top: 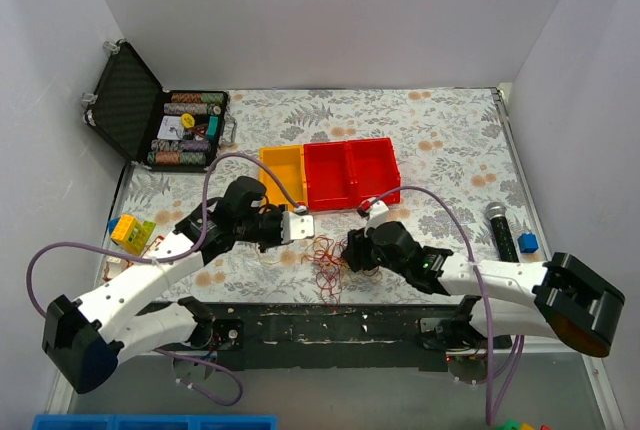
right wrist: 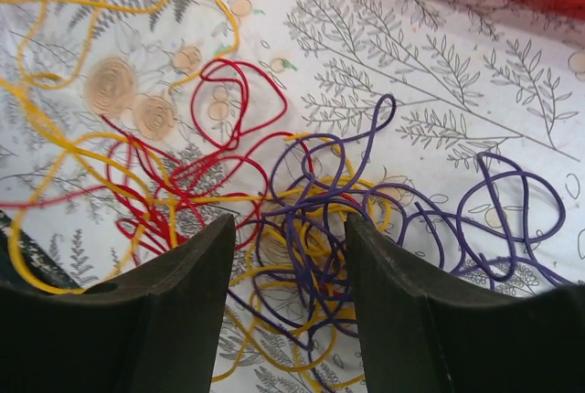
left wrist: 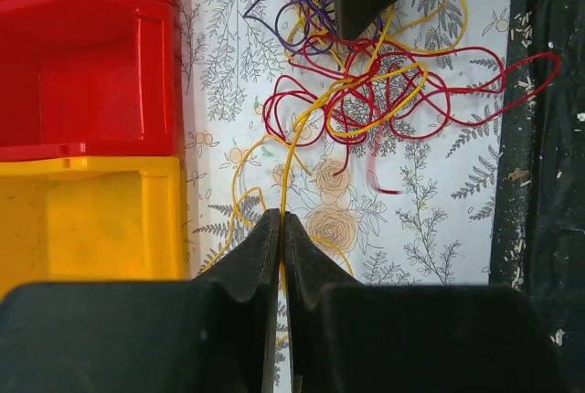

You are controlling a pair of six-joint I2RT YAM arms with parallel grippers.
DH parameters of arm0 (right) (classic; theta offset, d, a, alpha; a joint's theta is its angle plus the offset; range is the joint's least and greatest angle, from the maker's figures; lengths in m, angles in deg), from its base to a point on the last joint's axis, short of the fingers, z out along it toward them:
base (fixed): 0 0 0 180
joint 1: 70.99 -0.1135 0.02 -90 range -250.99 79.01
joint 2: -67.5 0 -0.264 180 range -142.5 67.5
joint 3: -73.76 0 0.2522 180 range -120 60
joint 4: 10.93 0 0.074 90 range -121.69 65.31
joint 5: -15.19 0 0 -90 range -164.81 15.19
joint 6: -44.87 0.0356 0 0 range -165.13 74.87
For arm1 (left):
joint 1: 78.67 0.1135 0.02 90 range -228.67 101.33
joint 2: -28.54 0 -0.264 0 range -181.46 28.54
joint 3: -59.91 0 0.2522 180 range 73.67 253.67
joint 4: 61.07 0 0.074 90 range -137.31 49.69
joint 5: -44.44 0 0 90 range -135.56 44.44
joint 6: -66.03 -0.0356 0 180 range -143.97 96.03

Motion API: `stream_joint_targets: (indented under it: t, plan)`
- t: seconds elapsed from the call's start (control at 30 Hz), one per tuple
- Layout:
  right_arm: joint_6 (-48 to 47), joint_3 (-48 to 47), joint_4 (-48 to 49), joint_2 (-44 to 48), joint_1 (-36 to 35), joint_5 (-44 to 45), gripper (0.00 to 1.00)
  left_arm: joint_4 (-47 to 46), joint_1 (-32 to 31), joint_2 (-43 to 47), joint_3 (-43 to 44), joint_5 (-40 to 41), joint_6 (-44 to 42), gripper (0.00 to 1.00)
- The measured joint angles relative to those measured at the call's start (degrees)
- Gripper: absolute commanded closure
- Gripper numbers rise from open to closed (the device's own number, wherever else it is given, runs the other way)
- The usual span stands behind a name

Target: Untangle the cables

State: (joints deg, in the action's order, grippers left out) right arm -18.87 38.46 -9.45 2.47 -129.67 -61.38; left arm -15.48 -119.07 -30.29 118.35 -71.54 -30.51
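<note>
White walls point(top: 330, 10) close in the table point(top: 450, 140) on three sides. A cloth printed with grey leaves and pale orange flowers covers it. A scuffed black strip point(top: 330, 325) runs along the near edge, where the two arms are bolted.

The left arm point(top: 130, 295) and right arm point(top: 500, 278) both reach in toward the middle. At the far left corner an open black case point(top: 130, 90) holds rows of chips. Two red bins point(top: 350, 172) and a yellow bin point(top: 282, 172) sit side by side mid-table. A microphone point(top: 501, 230) lies near the right wall with a small blue block point(top: 527, 242) just beside it.

The cables point(top: 325, 265) lie in a loose heap on the cloth, in front of the bins and between the two claws. The left gripper point(left wrist: 281, 228) is pinched closed on a yellow strand point(left wrist: 297, 137) that leads back into the heap. The right gripper point(right wrist: 291, 238) is spread wide, its fingers on either side of purple loops point(right wrist: 366, 201) tangled with yellow ones.
</note>
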Motion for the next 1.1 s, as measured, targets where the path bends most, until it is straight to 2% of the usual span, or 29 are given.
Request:
stream_joint_targets:
  t: [0.1, 0.17, 0.23, 0.27, 0.4, 0.67, 0.87, 0.97, 1.1]
  plan:
    - [0.70, 0.00, 0.24, -4.07, 0.17, -0.15, 0.51, 2.47, 0.00, 2.34, 1.07, 0.33, -0.04, 1.00]
    - [1.03, 0.00, 0.39, -6.58, 0.17, -0.17, 0.60, 4.22, -0.02, 3.67, 1.46, 0.81, -0.04, 1.00]
    - [1.75, -0.20, 1.20, -8.04, 0.17, -0.04, 0.77, 6.23, -0.02, 4.92, 2.10, 1.66, -0.07, 1.00]
    - [1.99, -0.22, 1.27, -8.55, 0.17, 0.02, 0.82, 7.30, -0.02, 5.51, 2.69, 2.21, -0.07, 1.00]
    - [4.81, -0.66, 1.99, -9.99, 0.13, 1.14, 0.95, 11.13, -0.07, 7.54, 7.37, 5.03, 0.00, 1.00]
    - [9.29, -2.71, 4.33, -11.23, -0.48, 2.05, 0.99, 15.21, -0.72, 9.11, 19.30, 12.81, -1.36, 1.00]
    - [11.63, -3.48, 0.07, -13.38, -0.44, 5.55, 0.99, 15.80, -0.70, 10.69, 28.68, 17.70, -3.58, 1.00]
    - [13.11, -3.89, -1.16, -13.44, -0.44, 6.93, 0.99, 11.17, -0.59, 13.20, 29.42, 22.18, -5.68, 1.00]
    - [14.62, -3.98, -1.73, -13.44, -0.44, 7.87, 0.99, -3.80, -0.59, 16.87, 28.06, 30.40, -10.36, 1.00]
